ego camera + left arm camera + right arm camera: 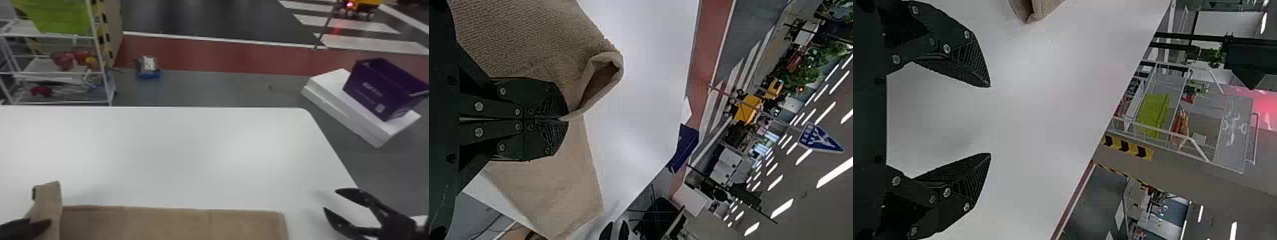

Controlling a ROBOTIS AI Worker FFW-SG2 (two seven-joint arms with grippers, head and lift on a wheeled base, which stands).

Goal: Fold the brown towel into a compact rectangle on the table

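Observation:
The brown towel [172,223] lies as a flat band along the near part of the table, its left end lifted. At that raised end is my left gripper [48,222], and in the left wrist view my left gripper [565,119] is shut on the towel [529,40], with cloth on both sides of its fingers. My right gripper [328,199] stands open over the table's right side, apart from the towel. In the right wrist view, nothing is between the fingers of my right gripper [989,120]; a towel end [1035,7] shows beyond.
The white table [178,153] extends forward of the towel. Past its far left edge stands a white wire rack [102,63] with a green bin. A purple basket [373,89] rests on a white box [328,102] beyond the right edge.

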